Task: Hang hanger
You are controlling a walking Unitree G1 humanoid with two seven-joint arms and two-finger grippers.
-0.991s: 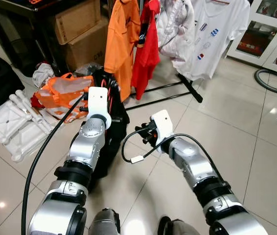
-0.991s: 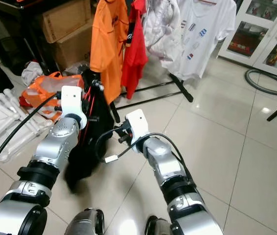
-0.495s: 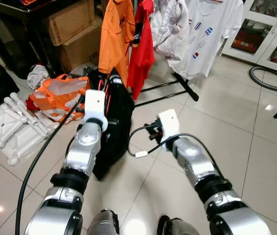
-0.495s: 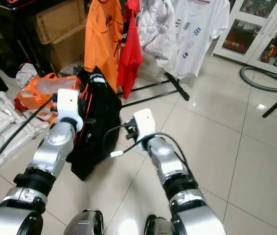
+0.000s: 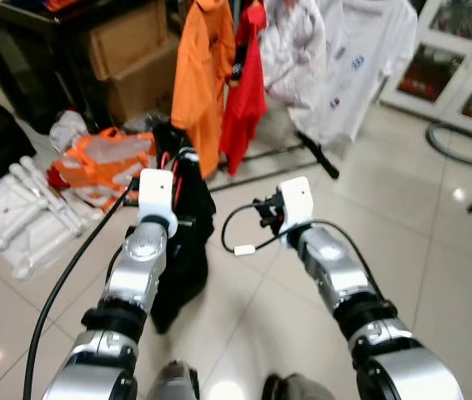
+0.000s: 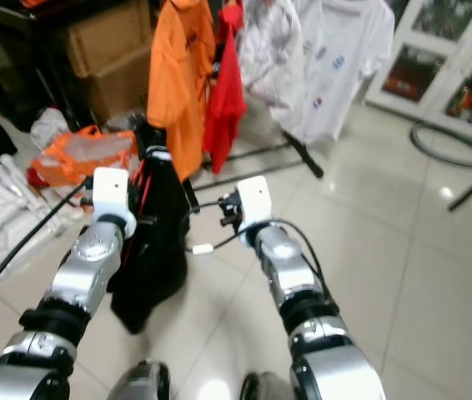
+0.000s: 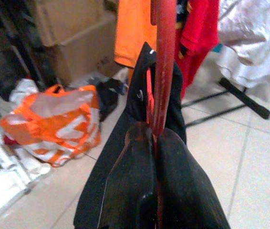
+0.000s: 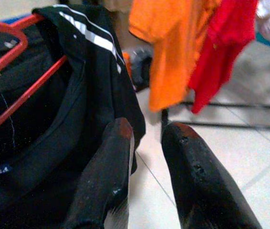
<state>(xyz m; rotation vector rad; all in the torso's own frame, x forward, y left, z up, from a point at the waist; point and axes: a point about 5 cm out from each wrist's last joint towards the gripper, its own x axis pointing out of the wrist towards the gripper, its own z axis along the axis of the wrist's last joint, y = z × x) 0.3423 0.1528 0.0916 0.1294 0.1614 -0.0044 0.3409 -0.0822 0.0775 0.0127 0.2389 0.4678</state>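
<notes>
— What's over on the left?

— White plastic frames point(image 5: 19, 208) and an orange bag point(image 5: 102, 158) on the tiled floor point(image 5: 403, 242), cardboard boxes point(image 5: 136, 58) behind. Next, the left gripper point(image 7: 155, 138) is clamped on a red hanger point(image 7: 163, 62) carrying a black garment point(image 5: 182, 250), held up just beside the hanging orange shirt point(image 5: 203, 75).

— Do the head views show that grip?

— No, the white wrist housing covers it. The left wrist view shows both fingers pressed against the red bar.

— And to the right?

— The right gripper point(image 8: 147, 143) sits near the garment, fingers a narrow gap apart, holding nothing. Its wrist view shows the hanger's red bars and white stripes on the black cloth. Beyond hang a red shirt point(image 5: 248, 92) and white shirts point(image 5: 344, 67) on the rack.
</notes>
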